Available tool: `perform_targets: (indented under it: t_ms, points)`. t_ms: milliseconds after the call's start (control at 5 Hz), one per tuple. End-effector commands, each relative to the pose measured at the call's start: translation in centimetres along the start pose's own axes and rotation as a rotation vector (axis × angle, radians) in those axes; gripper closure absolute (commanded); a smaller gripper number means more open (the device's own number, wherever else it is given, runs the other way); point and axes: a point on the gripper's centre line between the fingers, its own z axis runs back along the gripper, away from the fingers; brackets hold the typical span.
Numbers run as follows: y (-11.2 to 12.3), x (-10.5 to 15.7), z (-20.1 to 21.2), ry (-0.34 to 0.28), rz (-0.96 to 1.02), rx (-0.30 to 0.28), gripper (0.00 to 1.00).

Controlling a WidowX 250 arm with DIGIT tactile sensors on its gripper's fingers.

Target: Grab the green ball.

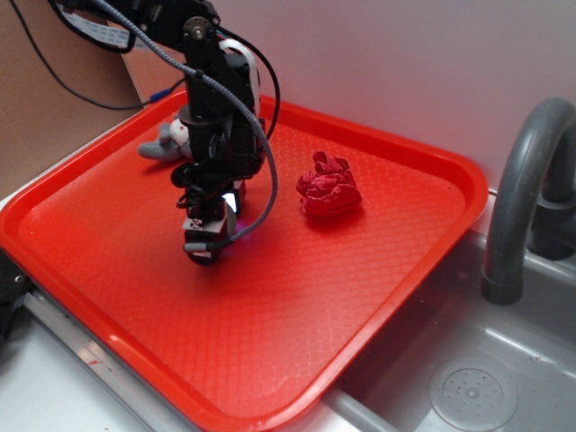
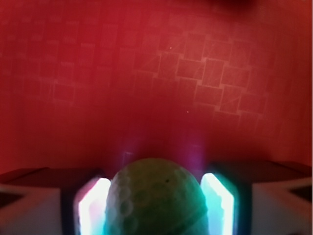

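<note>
Dimpled green ball [image 2: 155,198] between pincer [image 2: 155,205] pads

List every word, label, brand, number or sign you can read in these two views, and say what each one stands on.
No text can be read in either view.
White label on the arm's upper link: dark marks, too small and blurred to read.
Sticker low on the gripper: a pattern, not readable as text.
Red tray, red cloth wad, grey plush toy, green ball: no writing visible.
</note>
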Motion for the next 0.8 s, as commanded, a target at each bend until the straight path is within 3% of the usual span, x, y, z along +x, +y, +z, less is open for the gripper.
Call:
perform_targets:
  t_ms: [0,200,400,600]
  points:
    - [-0.7,-1.4,9.0,-0.133,0.272,0.021,1.0]
    - [-0.5,-3.0,12.6,-0.128,0.465,0.029,1.0]
    - [-1.3,-4.7,15.2,-0.162,0.633,0.055,1.0]
    - [-2.6,-6.2,17.4,-0.179,0.851,0.132,1.0]
